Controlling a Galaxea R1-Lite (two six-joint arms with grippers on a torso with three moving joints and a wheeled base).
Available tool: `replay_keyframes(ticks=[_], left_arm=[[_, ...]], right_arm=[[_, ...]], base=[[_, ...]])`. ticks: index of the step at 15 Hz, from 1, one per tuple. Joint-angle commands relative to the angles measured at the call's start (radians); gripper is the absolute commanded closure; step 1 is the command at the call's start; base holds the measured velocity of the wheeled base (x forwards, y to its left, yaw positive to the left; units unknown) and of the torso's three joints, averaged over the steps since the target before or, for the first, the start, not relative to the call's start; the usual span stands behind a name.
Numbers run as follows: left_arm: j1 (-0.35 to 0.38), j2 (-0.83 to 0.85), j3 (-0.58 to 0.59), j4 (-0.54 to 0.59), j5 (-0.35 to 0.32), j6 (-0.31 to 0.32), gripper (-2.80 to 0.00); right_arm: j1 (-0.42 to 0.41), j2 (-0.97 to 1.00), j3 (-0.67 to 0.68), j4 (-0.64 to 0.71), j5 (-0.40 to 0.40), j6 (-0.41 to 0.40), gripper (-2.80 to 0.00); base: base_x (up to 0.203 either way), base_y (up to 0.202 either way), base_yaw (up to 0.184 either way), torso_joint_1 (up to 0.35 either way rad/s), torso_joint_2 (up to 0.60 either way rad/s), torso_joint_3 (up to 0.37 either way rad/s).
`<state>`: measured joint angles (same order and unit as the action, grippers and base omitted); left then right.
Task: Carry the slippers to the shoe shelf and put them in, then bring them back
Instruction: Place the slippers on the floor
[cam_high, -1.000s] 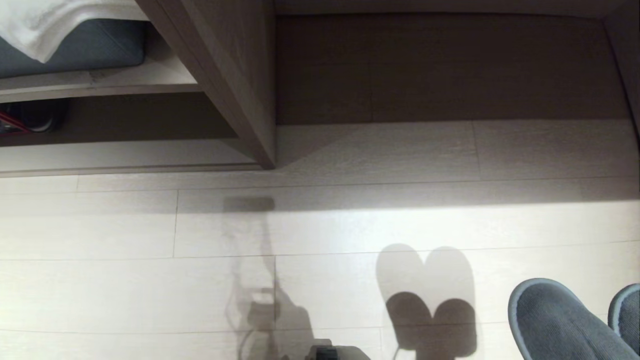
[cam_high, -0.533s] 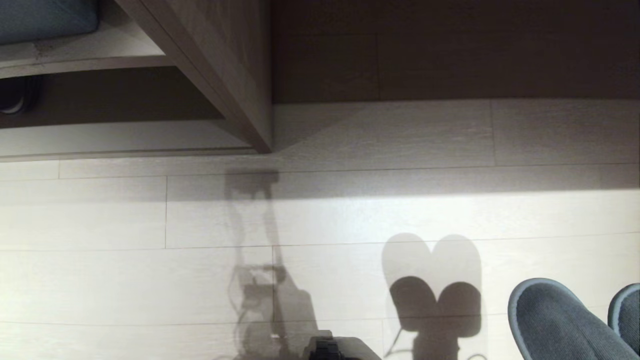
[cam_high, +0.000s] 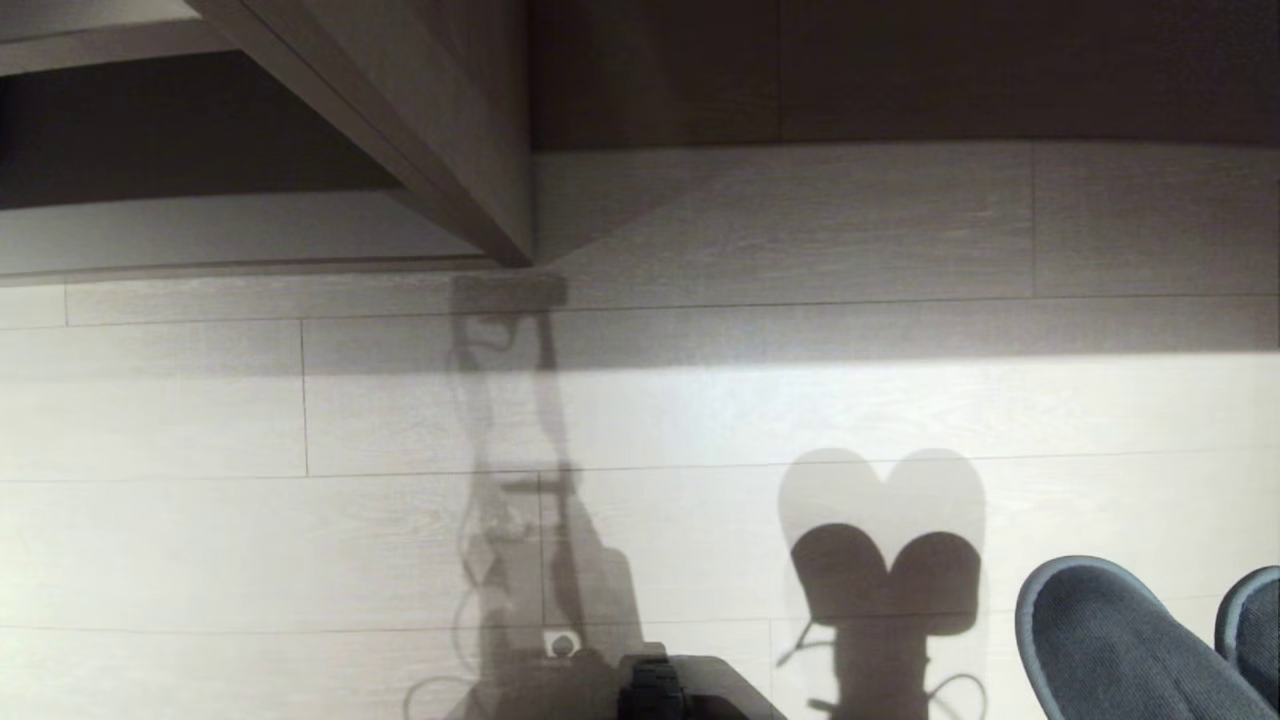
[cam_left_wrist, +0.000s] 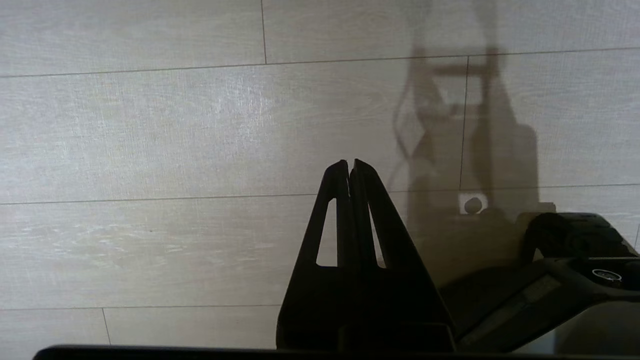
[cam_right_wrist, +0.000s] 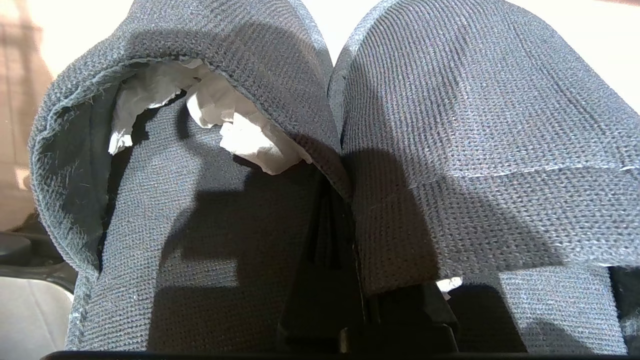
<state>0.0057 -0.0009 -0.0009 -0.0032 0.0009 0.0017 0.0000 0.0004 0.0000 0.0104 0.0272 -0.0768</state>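
The pair of dark charcoal slippers (cam_high: 1110, 650) hangs above the floor at the head view's lower right, toes rounded. In the right wrist view both slippers (cam_right_wrist: 475, 125) fill the picture side by side, white paper stuffed in one. My right gripper (cam_right_wrist: 334, 200) is shut on their adjoining inner edges. The shoe shelf (cam_high: 200, 235) lies at the far left, with its pale base board and a slanted taupe divider panel (cam_high: 440, 140). My left gripper (cam_left_wrist: 349, 164) is shut and empty, pointing at bare floor.
Pale wood-plank floor (cam_high: 700, 420) stretches between me and the shelf. A dark recess (cam_high: 900, 70) lies to the right of the divider. The slippers' shadow (cam_high: 885, 560) falls on the floor, and my dark base (cam_high: 690, 695) shows at the bottom edge.
The whole head view has tipped downward: shelf and recess slid up, and the bedding left the picture. The slippers keep their place in my right gripper.
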Motion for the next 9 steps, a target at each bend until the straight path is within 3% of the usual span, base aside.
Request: replay_keyframes(ticks=[1, 9], left_arm=[[0.000, 0.001, -0.001, 0.000, 0.001, 0.000, 0.00], [0.000, 0.001, 0.001, 0.000, 0.001, 0.000, 0.00]], right_arm=[[0.001, 0.000, 0.002, 0.000, 0.000, -0.001, 0.00], [0.000, 0.000, 0.002, 0.000, 0.000, 0.000, 0.00]], base=[[0.000, 0.000, 0.000, 0.004, 0.00, -0.191], [0.000, 0.000, 0.000, 0.004, 0.00, -0.197]])
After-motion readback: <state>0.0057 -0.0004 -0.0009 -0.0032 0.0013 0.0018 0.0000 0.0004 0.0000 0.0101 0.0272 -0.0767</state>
